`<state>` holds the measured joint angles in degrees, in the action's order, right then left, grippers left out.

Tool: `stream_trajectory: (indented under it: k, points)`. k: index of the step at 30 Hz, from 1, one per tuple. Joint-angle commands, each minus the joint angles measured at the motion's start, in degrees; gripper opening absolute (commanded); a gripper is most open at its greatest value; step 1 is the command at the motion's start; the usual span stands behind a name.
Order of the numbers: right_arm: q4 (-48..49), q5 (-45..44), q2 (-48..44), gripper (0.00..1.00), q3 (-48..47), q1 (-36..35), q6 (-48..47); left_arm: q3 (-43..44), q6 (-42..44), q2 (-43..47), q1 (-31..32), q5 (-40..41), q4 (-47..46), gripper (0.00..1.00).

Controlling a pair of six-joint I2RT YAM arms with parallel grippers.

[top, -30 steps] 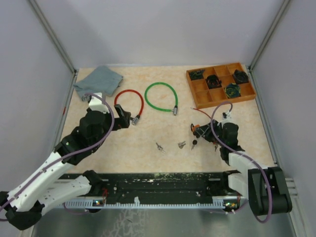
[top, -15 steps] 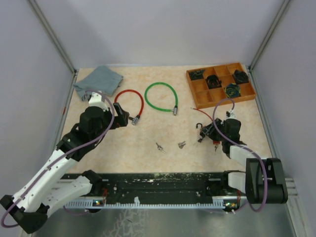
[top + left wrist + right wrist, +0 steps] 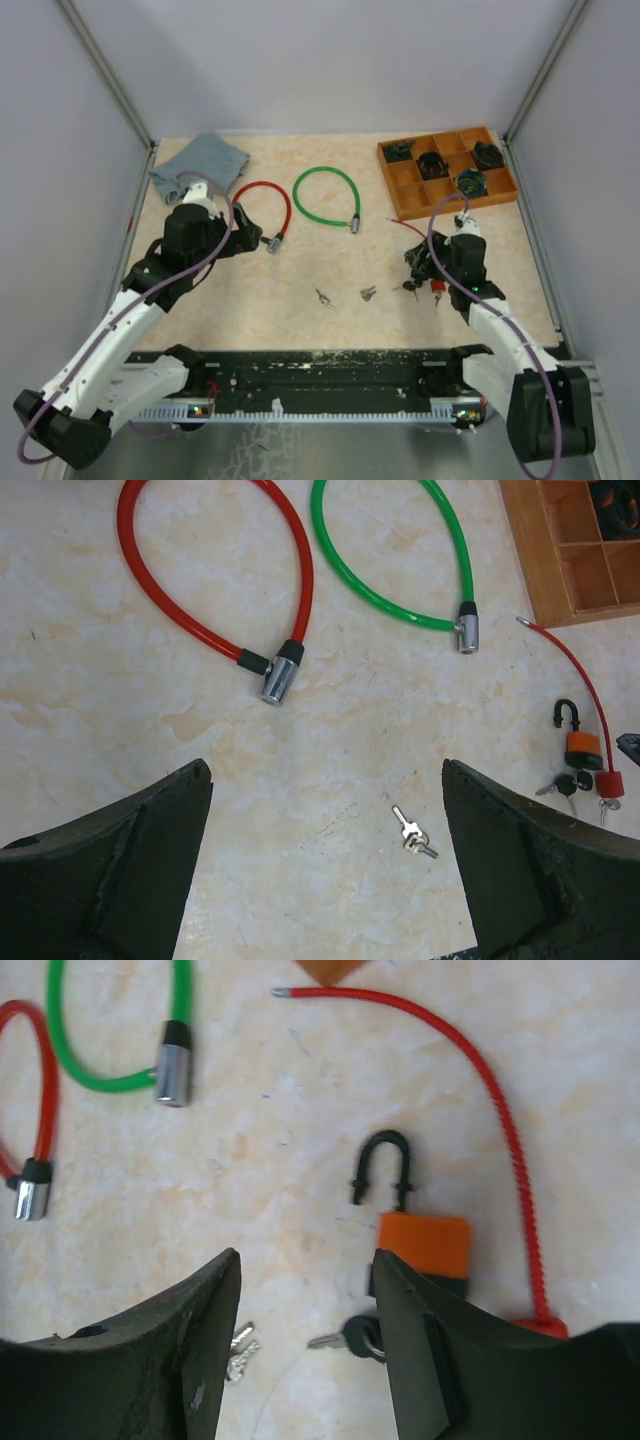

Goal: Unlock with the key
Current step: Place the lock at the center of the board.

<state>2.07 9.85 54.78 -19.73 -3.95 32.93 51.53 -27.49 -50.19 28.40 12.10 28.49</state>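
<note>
Since a second ago, the right fingers [image 3: 307, 1280] are spreading apart and letting go of the orange padlock with a black shackle [image 3: 425, 1245]. It is now lying on the marbled worktop [image 3: 300, 1160], just in front of the wooden compartment tray [image 3: 410, 212]. Nothing is sitting between them. The left fingers [image 3: 327, 810] are hanging fully spread and empty, well to the left of that tray, near the red cable lock [image 3: 275, 675]. One shackle leg is standing free, with a black-headed key [image 3: 352, 1338] at the body. Unlocking is probably finishing, and the right arm is likely about to reach left for the loose silver keys.
</note>
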Motion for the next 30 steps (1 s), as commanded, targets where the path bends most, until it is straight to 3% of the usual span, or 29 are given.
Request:
stream_trajectory:
  k: [1, 3, 14, 30]
  points:
    - [-3.55, -5.04, -4.32, 0.57, -6.49, -8.19, -3.93, -0.68, -0.72, -1.29, -2.31, -6.10, -1.45, 1.00]
    - [-6.13, -6.81, -4.36, 0.65, -8.75, -12.45, -5.48, -0.83, -0.80, -1.89, -3.13, -8.12, -1.82, 1.00]
    - [-21.92, -15.99, 4.07, 0.65, -18.96, -33.27, -9.16, -4.06, 1.00, -1.71, -7.13, -13.07, -1.95, 1.00]
    - [-29.99, -17.10, 20.26, 0.66, -27.13, -36.92, -9.51, -4.97, 2.52, 3.49, -7.84, -18.42, -2.43, 1.00]
